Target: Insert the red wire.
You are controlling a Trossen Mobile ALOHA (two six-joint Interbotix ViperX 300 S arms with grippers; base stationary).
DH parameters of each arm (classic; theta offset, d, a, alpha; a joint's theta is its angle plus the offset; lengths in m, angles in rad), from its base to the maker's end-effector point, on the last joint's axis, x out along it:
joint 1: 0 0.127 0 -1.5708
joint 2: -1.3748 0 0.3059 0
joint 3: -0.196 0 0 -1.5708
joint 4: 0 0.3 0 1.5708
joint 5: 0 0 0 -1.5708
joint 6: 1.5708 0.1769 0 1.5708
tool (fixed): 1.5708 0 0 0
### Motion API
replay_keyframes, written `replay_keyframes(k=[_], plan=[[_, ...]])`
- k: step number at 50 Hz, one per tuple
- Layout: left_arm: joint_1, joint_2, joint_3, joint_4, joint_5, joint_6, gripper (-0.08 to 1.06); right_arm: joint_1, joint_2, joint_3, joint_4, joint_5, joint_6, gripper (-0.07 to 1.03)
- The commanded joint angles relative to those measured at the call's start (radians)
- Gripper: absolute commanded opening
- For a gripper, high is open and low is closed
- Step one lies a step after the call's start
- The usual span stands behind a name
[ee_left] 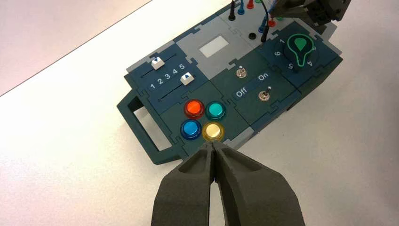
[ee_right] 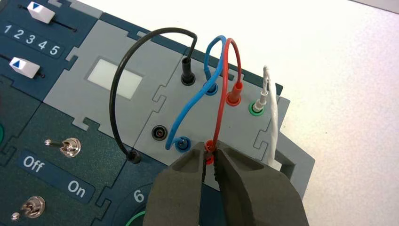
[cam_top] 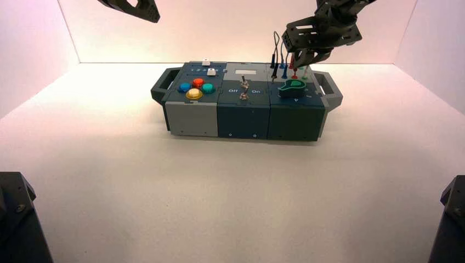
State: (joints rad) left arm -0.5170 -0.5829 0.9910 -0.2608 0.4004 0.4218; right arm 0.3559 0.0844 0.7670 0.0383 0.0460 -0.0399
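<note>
The red wire is a red cord bent in an arch. Its far red plug stands in the far red socket of the grey panel. My right gripper is shut on the near red plug, right at the near row of sockets; how deep the plug sits is hidden by the fingers. In the high view the right gripper hangs over the box's back right corner, above the red plug. My left gripper is shut and empty, held high off the box near the yellow button.
The box stands mid-table with handles at both ends. A blue wire is plugged at both ends beside the red one. A black wire has one plug lying loose. A white wire sits in the green socket.
</note>
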Motion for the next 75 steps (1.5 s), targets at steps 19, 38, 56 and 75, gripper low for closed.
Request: replay_keyframes(k=[19,38,56,75], plan=[[0.005,-0.014,-0.009,0.003,-0.009,0.005,-0.03,-0.006,0.002,0.000,-0.002,-0.008,-0.002,-0.02],[0.003,-0.018,-0.009,0.003,-0.009,0.003,-0.03,-0.008,0.003,0.043,-0.003,-0.008,-0.002,-0.02],[0.003,-0.031,-0.005,0.002,-0.009,0.005,-0.03,-0.006,0.026,0.044,-0.003,-0.002,-0.003,-0.02],[0.006,-0.044,-0.003,0.003,-0.009,0.005,-0.03,-0.006,0.021,-0.025,-0.005,0.196,-0.003,-0.02]])
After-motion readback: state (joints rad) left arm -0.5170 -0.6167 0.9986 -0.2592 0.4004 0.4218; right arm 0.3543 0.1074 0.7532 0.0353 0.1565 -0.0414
